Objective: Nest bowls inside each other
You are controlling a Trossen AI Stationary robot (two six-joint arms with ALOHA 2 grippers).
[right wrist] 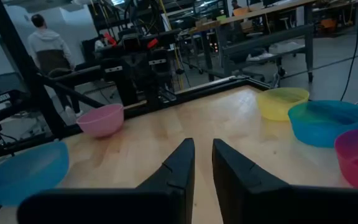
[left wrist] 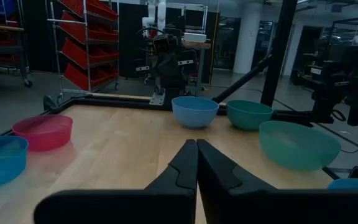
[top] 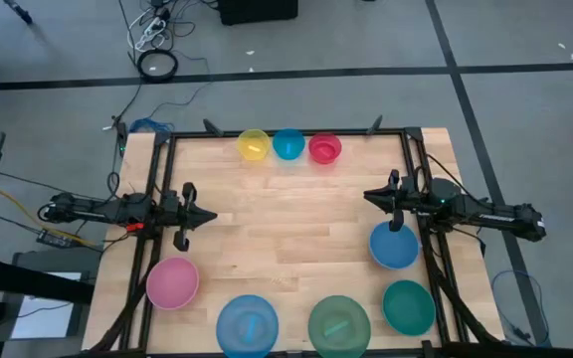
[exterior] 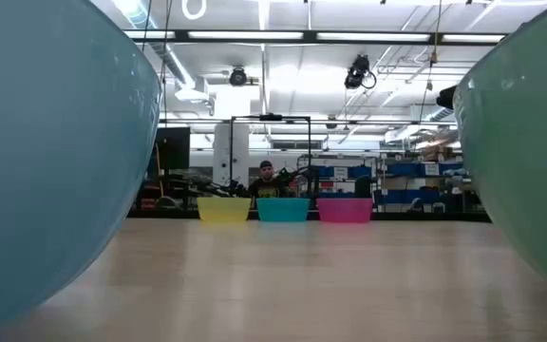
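Three small bowls sit on their bases in a row at the table's far edge: yellow (top: 254,144), blue (top: 288,144) and magenta-red (top: 324,148). Five large bowls stand apart along the near side: pink (top: 173,281), light blue (top: 247,323), green (top: 338,323), teal (top: 408,306) and blue (top: 394,245). My left gripper (top: 210,216) hovers at the left, shut and empty (left wrist: 197,144), far of the pink bowl. At the right my right gripper (top: 369,195) hovers just far of the large blue bowl, with a narrow gap between its fingers (right wrist: 202,146) and nothing in it.
A black frame (top: 286,132) runs along the table's far and side edges. Bare wood lies in the table's middle between the two grippers. The low view looks between the light blue bowl (exterior: 46,142) and the green bowl (exterior: 530,142). A person (right wrist: 45,40) stands beyond the table.
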